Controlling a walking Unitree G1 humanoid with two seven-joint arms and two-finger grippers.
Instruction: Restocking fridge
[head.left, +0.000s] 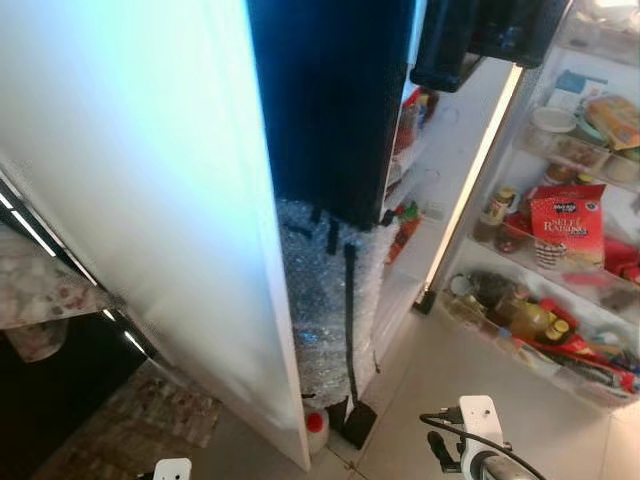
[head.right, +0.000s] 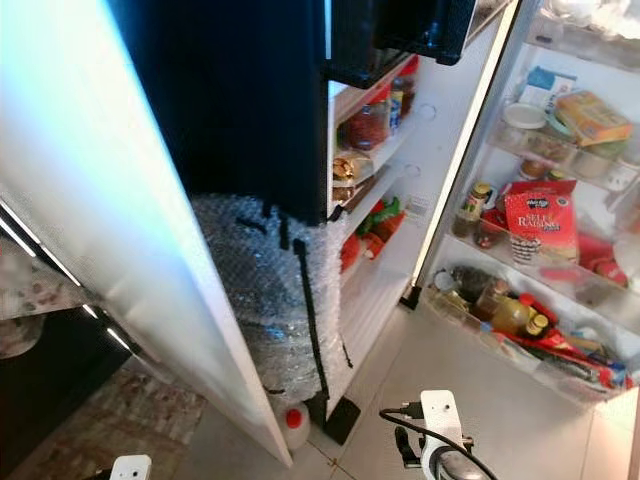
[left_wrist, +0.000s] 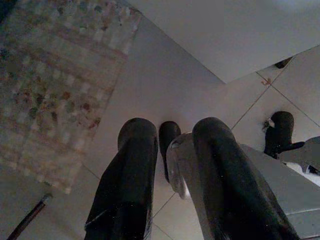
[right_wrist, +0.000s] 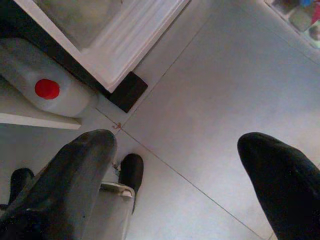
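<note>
The fridge stands open before me. Its black body (head.left: 330, 100) has inner shelves (head.right: 368, 130) holding jars and packets. The open door's racks (head.left: 560, 270) on the right are crowded with bottles, jars, tubs and a red flour bag (head.left: 567, 222). Both arms hang low near the floor. In the left wrist view my left gripper (left_wrist: 175, 135) points down at the tiles, fingers a little apart with nothing between them. In the right wrist view my right gripper (right_wrist: 185, 150) is wide open over bare tile, holding nothing.
A tall white panel (head.left: 150, 180) stands on the left. Bubble wrap (head.left: 320, 300) covers the fridge's lower side, with a black strap down it. On the floor at its foot are a red-capped jug (right_wrist: 47, 90) and a black block (right_wrist: 128, 91). A patterned rug (left_wrist: 45, 90) lies on the left.
</note>
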